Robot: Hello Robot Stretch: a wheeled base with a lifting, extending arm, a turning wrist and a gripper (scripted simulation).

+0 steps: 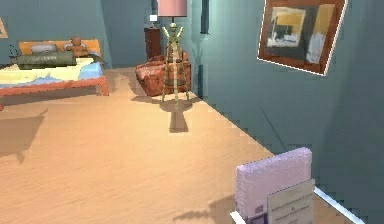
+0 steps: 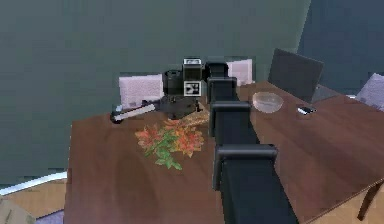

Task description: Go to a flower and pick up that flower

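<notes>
The arm extends over the brown wooden desk (image 2: 320, 150), presumably to reach the orange-and-green leafy flower (image 2: 170, 140), which lies flat just short of the gripper (image 2: 170, 95). Whether the gripper holds anything cannot be told.

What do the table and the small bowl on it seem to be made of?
The table: probably wood, reddish brown with a soft sheen. The bowl: perhaps glass, since it looks pale and partly see-through; I cannot be sure.
</notes>
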